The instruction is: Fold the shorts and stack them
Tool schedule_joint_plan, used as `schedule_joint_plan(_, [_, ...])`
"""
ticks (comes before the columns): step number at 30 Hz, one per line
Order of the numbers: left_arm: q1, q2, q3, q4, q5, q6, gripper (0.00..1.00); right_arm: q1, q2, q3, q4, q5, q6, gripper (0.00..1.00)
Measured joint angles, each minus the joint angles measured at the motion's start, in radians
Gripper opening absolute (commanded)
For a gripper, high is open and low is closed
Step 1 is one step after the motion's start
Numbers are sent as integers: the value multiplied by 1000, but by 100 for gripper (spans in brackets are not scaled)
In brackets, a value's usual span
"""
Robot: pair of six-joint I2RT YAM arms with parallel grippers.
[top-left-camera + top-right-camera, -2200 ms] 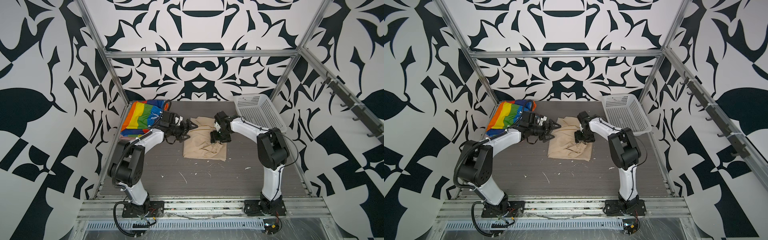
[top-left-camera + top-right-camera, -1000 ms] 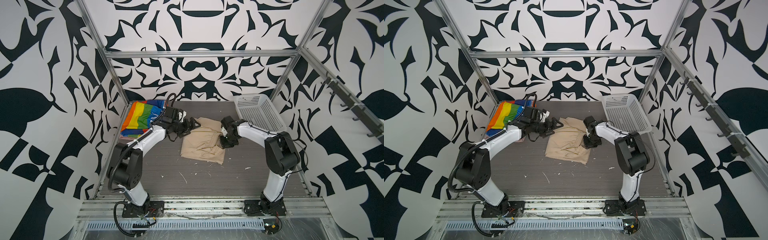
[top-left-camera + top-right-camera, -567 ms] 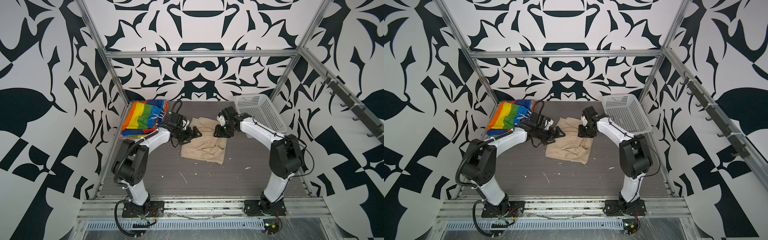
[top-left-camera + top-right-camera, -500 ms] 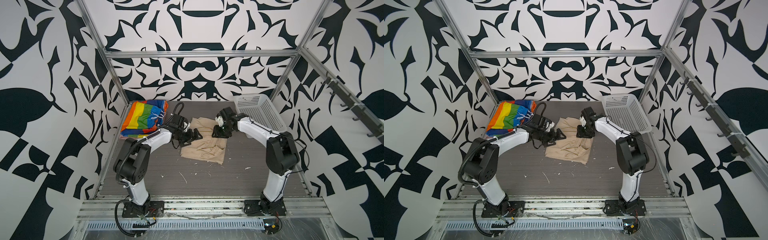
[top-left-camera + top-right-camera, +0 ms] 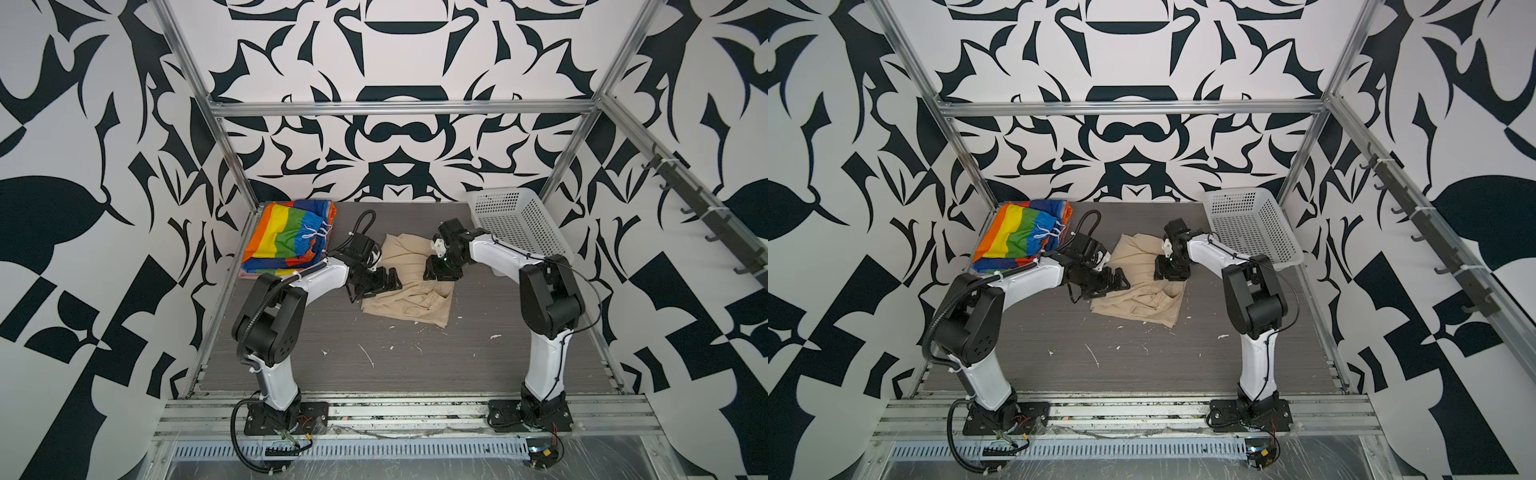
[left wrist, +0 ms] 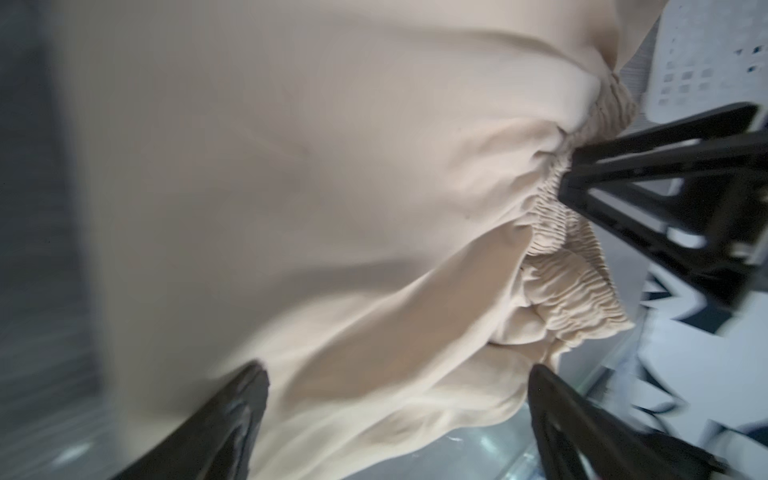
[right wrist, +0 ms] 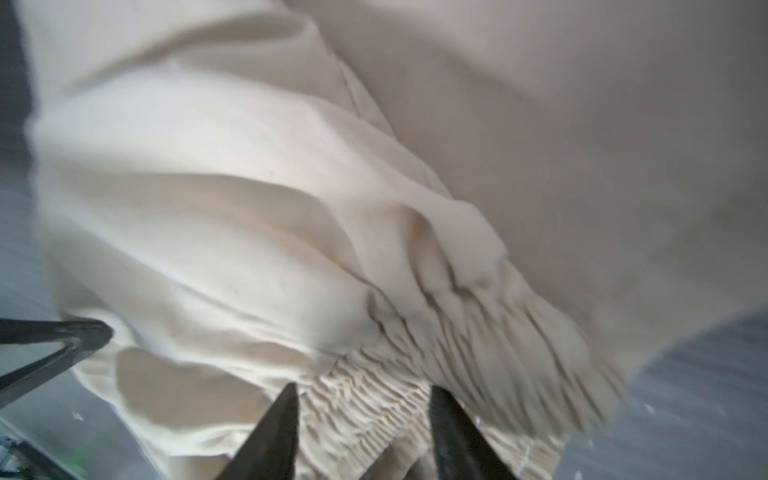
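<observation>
Left gripper [image 5: 382,284] and right gripper [image 7: 361,395] both gaping empty, I am aiming for low, even pinches on the beige shorts' [image 5: 409,297] left and right edges.

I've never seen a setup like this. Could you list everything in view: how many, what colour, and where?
rainbow shorts: one, rainbow-striped with white drawstring, folded in the table's far left corner
pink cloth: only an edge, pale pink, under the rainbow shorts
beige shorts: one, beige, rumpled mid-table
basket: one, white and perforated, far right corner
scraps: several, white, scattered on the near table
table: one, dark grey wood-grain
walls: black-and-white pattern, all around
hook rail: one, dark, right wall
arms: two, white and black, bolted at the near edge
left gripper: black, open, at the beige shorts' left edge
right gripper: black, jaws parted at the beige waistband
</observation>
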Motion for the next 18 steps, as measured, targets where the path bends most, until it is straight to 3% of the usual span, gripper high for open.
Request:
schedule_joint_plan(5, [-12, -136, 72, -49, -242, 151, 99, -6, -148, -3, -25, 23, -19, 96])
schedule_joint_plan(10, [4, -148, 150, -107, -427, 221, 99, -11, -223, -28, -23, 37, -28, 99])
schedule_joint_plan(14, [23, -114, 171, -134, -396, 224, 99, -13, -159, -17, -31, 42, -37, 99])
schedule_joint_plan(18, [24, -81, 159, -134, -272, 182, 99, -13, -34, 38, -42, 53, -41, 99])
